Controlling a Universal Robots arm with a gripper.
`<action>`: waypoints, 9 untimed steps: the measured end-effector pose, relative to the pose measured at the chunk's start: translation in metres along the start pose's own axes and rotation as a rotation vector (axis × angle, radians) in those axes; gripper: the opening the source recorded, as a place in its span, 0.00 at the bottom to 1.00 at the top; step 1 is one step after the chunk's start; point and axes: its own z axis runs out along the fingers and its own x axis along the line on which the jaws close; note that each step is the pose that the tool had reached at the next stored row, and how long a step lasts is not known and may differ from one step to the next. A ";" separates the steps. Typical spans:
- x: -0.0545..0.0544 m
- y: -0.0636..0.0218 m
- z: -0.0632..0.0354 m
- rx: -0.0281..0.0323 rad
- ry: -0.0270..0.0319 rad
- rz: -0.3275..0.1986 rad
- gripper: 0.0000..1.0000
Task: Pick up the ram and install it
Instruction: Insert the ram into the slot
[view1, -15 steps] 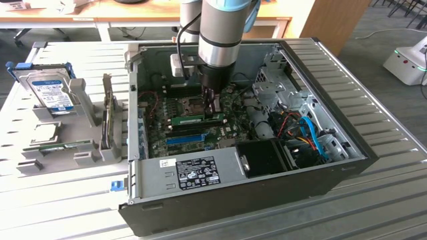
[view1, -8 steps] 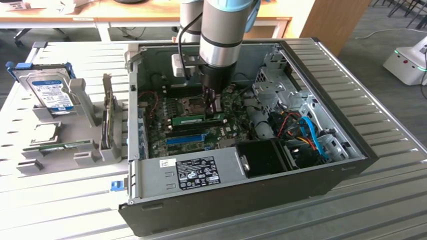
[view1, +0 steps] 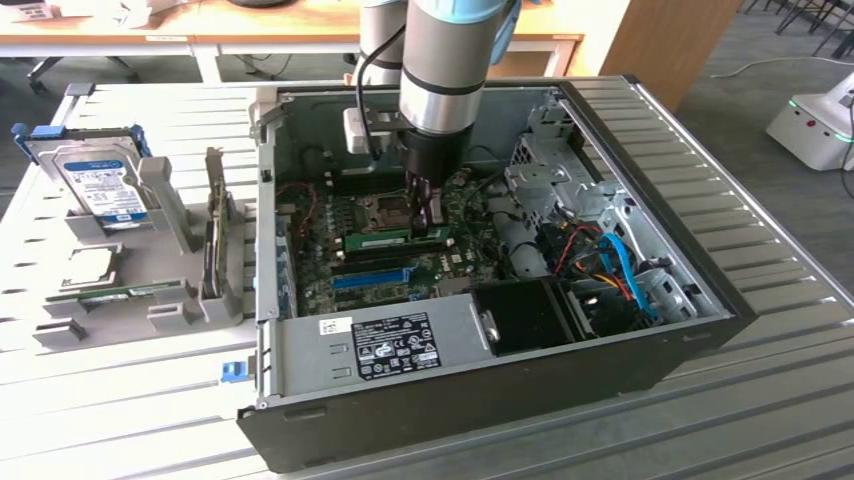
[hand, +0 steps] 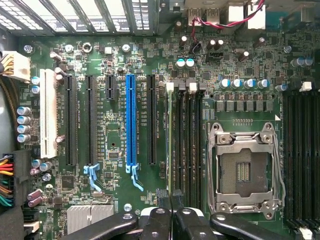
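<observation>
The ram (view1: 394, 239) is a thin green stick standing on its long edge over the motherboard (view1: 400, 270), inside the open computer case (view1: 641, 340). My gripper (view1: 430, 226) reaches straight down into the case and is shut on one end of it. In the wrist view the ram (hand: 169, 135) appears edge-on as a thin line between my closed gripper (hand: 170, 196) fingers. It lies along the black memory slot (hand: 175, 140) farthest from the CPU socket (hand: 243, 170). I cannot tell whether it is seated in the slot or just above it.
A blue expansion slot (hand: 131, 120) and several black ones run parallel to the ram. Red and blue cables (view1: 617, 262) crowd the case at the exterior view's right. A hard drive with a blue label (view1: 104, 185) stands in a grey holder outside the case.
</observation>
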 end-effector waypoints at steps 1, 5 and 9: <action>0.000 0.0000 0.0000 0.0000 0.0000 0.000 0.12; 0.000 0.0000 0.0009 0.0003 -0.0001 0.000 0.12; 0.000 0.0000 0.0014 0.0003 0.0001 0.000 0.12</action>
